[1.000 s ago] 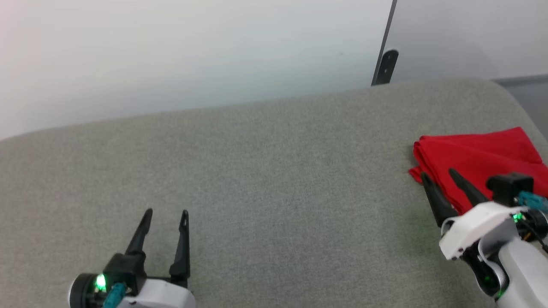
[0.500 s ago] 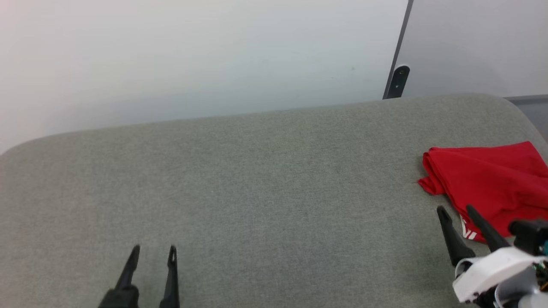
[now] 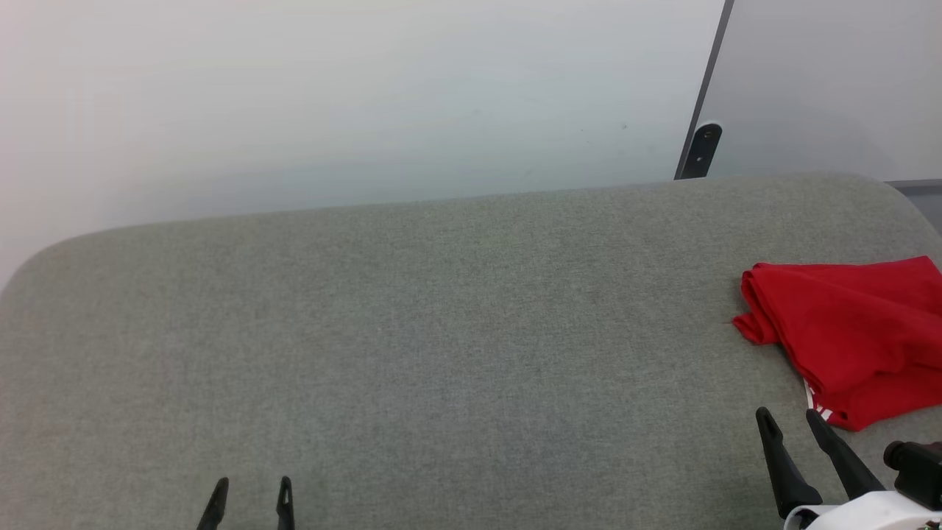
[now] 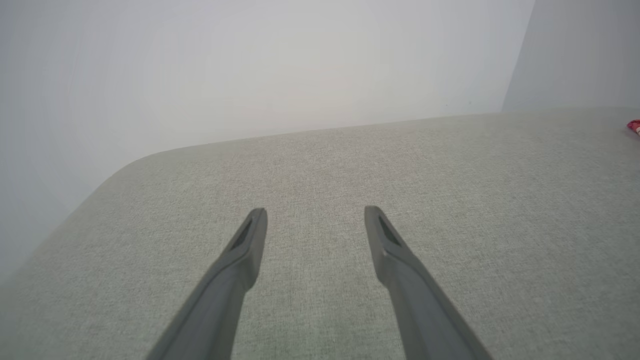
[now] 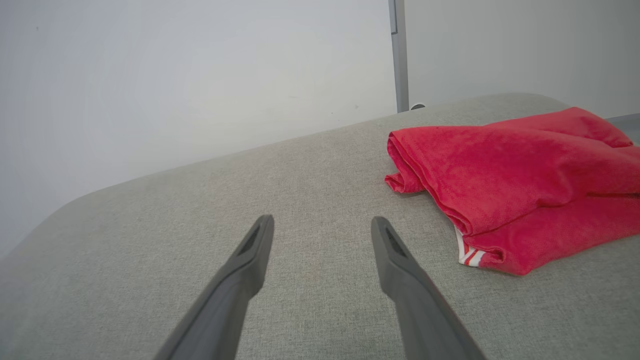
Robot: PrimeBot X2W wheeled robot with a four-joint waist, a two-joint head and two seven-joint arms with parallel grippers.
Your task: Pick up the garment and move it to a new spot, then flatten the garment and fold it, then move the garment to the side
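At the grey cushion's right end, you see the garment folded; left gripper and right gripper stand clear, jaws spread.

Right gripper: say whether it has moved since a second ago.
Yes. Judged against the garment, the right gripper has drawn back toward the robot, its tips now clear of it.

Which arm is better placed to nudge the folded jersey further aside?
Right. The right claw, open, sits just beside the jersey; the left claw, also open, is far across the grey cushion.
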